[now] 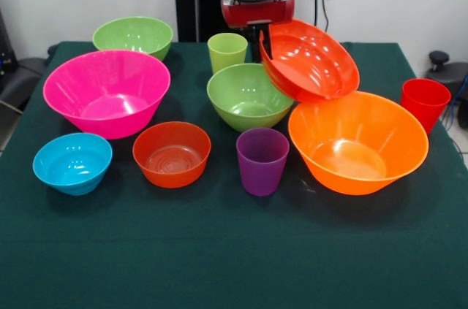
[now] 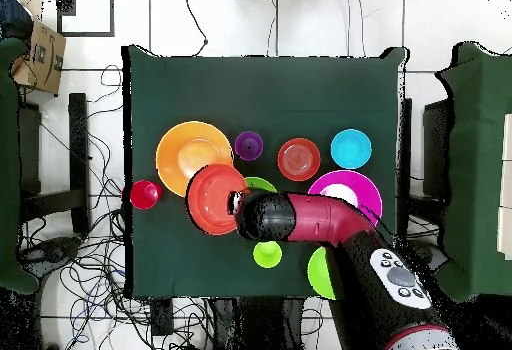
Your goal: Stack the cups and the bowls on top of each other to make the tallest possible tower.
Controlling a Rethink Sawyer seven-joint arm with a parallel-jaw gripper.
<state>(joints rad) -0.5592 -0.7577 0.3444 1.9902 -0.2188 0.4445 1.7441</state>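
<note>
My gripper (image 1: 264, 37) is shut on the left rim of the medium red-orange bowl (image 1: 311, 60) (image 2: 215, 198), which hangs tilted over the far edge of the large orange bowl (image 1: 357, 141) (image 2: 185, 151). On the cloth each piece stands alone: pink bowl (image 1: 106, 90), two lime green bowls (image 1: 248, 96) (image 1: 133, 35), blue bowl (image 1: 73, 161), small orange-red bowl (image 1: 172, 152), purple cup (image 1: 262, 159), lime green cup (image 1: 227, 51) and red cup (image 1: 425, 101). No tower shows. From overhead the arm (image 2: 310, 216) hides the middle lime bowl and the fingers.
A dark green cloth (image 1: 219, 250) covers the table, with a wide bare strip along its front edge. The red cup stands close to the right edge. Cables and chairs (image 2: 30, 186) surround the table on the floor.
</note>
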